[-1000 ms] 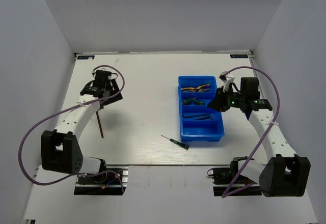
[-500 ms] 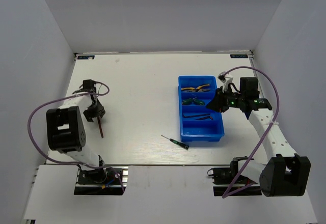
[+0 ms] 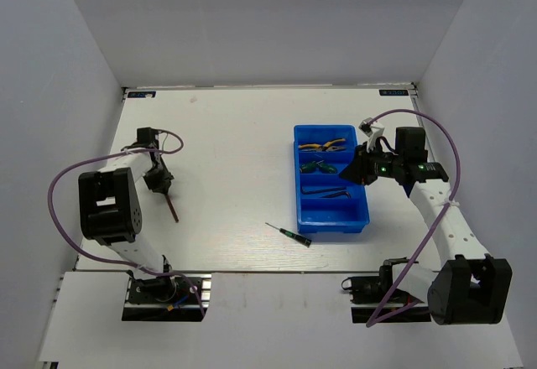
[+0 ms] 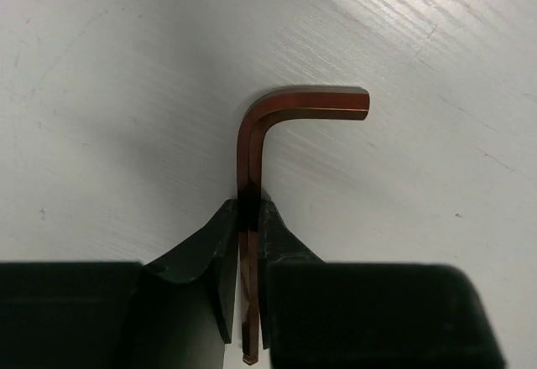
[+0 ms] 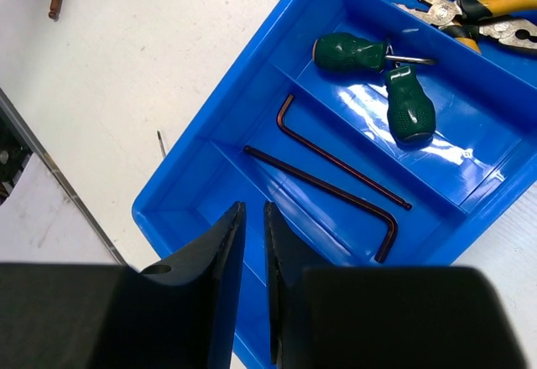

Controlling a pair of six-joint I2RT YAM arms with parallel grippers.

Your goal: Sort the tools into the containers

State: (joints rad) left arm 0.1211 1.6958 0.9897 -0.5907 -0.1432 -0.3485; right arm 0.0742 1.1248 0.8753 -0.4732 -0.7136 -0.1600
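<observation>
A dark brown L-shaped hex key (image 4: 252,159) lies on the white table at the left (image 3: 172,210). My left gripper (image 4: 249,210) is shut on its long shaft, with the bent end sticking out ahead; the top view has this gripper (image 3: 159,180) low over the table. My right gripper (image 5: 252,210) hovers over the blue tray (image 5: 168,210), its jaws a narrow gap apart with nothing between them. The tray's compartments hold yellow-handled pliers (image 5: 470,8), two green screwdrivers (image 5: 409,105) and two hex keys (image 5: 336,184). A thin dark screwdriver (image 3: 289,232) lies on the table in front of the tray (image 3: 331,225).
White walls close in the table on the left, right and back. The right arm (image 3: 440,210) reaches along the tray's right side. The tray's nearest compartment (image 3: 334,212) holds nothing.
The left arm folded back and its gripper dropped onto the hex key and shut on it. The key's near end shifted slightly. The right arm stayed put.
</observation>
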